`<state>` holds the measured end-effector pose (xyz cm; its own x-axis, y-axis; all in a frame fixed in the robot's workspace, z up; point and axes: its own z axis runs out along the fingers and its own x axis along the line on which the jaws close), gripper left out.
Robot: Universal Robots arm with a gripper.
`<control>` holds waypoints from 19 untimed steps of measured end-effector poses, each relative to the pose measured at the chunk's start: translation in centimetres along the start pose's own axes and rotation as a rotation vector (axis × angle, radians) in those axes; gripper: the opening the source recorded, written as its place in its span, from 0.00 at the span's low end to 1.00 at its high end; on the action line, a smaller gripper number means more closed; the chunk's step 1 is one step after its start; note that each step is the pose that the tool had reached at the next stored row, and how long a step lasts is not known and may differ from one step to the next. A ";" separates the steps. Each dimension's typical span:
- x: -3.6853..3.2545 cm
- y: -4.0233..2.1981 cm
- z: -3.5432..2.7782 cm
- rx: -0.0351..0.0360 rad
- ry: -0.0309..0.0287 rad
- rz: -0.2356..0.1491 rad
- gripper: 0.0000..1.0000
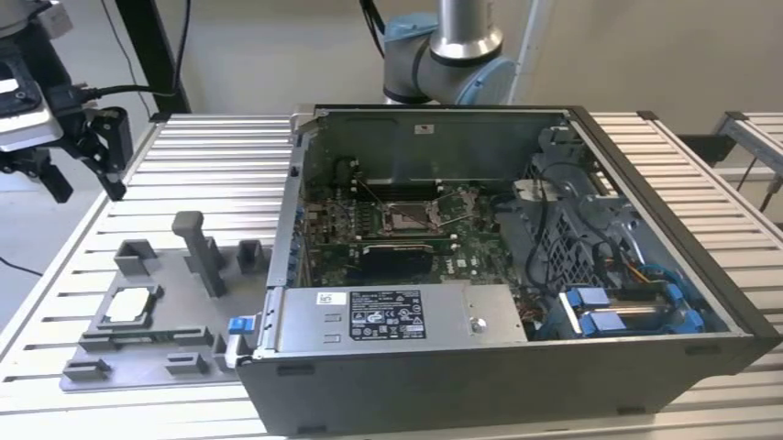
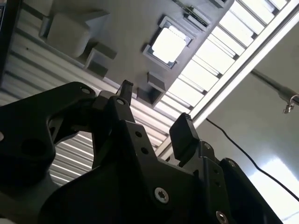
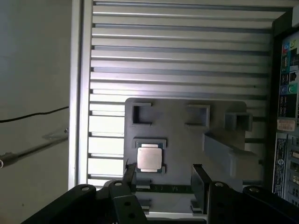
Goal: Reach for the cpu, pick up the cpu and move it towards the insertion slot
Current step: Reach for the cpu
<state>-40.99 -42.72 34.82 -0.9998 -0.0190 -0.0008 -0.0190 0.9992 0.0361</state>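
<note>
The cpu [image 1: 128, 307] is a small silvery square lying flat in a recess of the grey plastic tray [image 1: 183, 316], at the exterior view's left. My gripper [image 1: 88, 191] hangs open well above the table, beyond the tray's far side, with nothing between its fingers. In the first wrist view the cpu [image 3: 149, 158] lies just beyond the open gripper [image 3: 163, 179], closer to one finger. In the second wrist view the cpu [image 2: 168, 45] glares bright past the gripper [image 2: 154, 112]. The insertion slot [image 1: 408, 215], a shiny framed socket on the green board, sits inside the open computer case.
The open computer case [image 1: 514, 367] fills the middle and the exterior view's right of the slatted metal table [image 1: 208, 174]. Upright grey blocks [image 1: 202, 252] rise from the tray beside the cpu. A black rectangle [image 1: 391, 261] lies in front of the slot. The arm's base [image 1: 446, 55] stands behind the case.
</note>
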 end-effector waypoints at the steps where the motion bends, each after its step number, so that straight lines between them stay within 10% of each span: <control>1: 0.00 -0.01 0.19 0.0000 0.0001 0.000 1.00; 19: 0.35 -0.44 2.32 0.0000 0.0000 0.000 1.00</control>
<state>-41.33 -43.09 32.48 -0.9998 -0.0188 -0.0007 -0.0188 0.9992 0.0361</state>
